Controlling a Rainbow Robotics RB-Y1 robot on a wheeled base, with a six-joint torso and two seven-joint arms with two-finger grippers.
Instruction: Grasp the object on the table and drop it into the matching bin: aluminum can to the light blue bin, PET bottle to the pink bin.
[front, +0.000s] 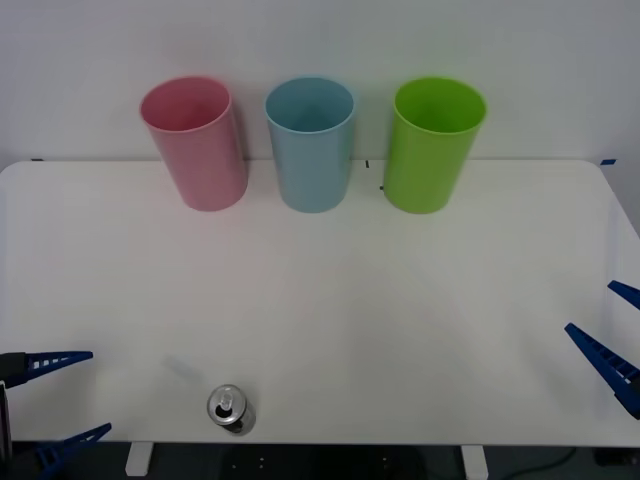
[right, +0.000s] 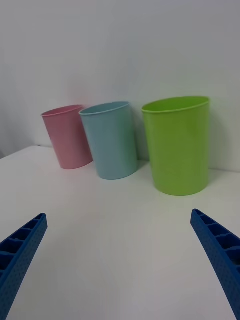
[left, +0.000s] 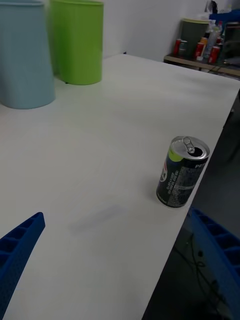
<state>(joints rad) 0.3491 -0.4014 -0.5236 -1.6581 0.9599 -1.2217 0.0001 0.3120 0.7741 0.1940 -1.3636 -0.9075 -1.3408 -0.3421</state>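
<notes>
Standing upright on the white table near its front edge, well apart from the pink bin, light blue bin and lime green bin lined up at the back, the aluminum can is waiting ungrasped, so the reach-and-grasp step is just beginning. The left gripper, fingers spread and empty, is moving some way to the left of the can and looks best placed to close around it; the right gripper, also spread, is idling at the right edge. Both arms are cut off by the frame, and the can's label is only partly legible.
</notes>
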